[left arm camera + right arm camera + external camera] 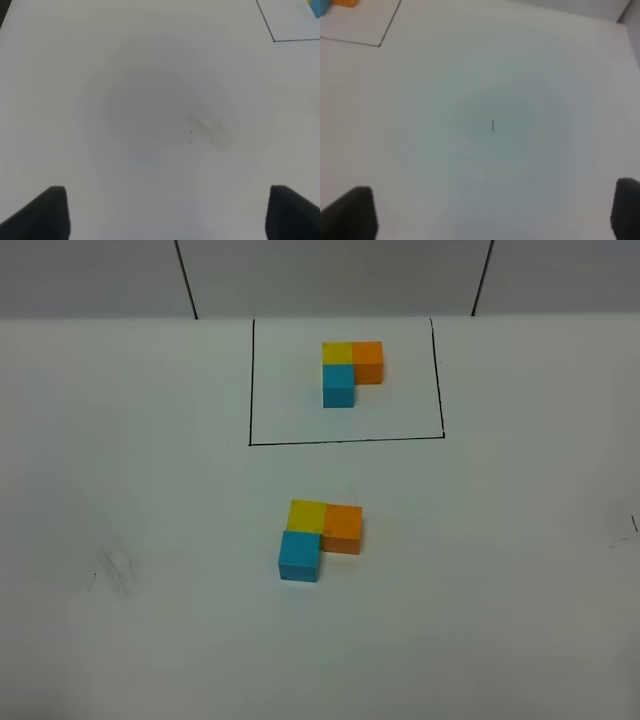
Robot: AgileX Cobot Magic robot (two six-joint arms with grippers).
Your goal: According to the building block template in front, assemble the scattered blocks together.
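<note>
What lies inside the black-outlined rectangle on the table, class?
Inside the black-outlined rectangle sit three joined cubes in an L: a yellow cube at the corner, an orange cube beside it, and a blue cube nearer the camera. Their undersides and far faces are hidden.

A white tabletop (520, 570) carries everything. Toward twelve o'clock, a black-outlined rectangle (345, 441) is drawn on it, and inside, in the upper middle, sits the building block template (351, 371): a yellow cube at the corner, an orange one touching it at three o'clock, a blue one touching it at six o'clock. Near the centre, outside the outline at six o'clock of it, lie the scattered blocks: the yellow block (305, 514), the orange block (343, 528) against it at three o'clock, the blue block (299, 555) against it at six o'clock. A faint grey smudge (113, 572) marks the surface at eight o'clock.
</note>
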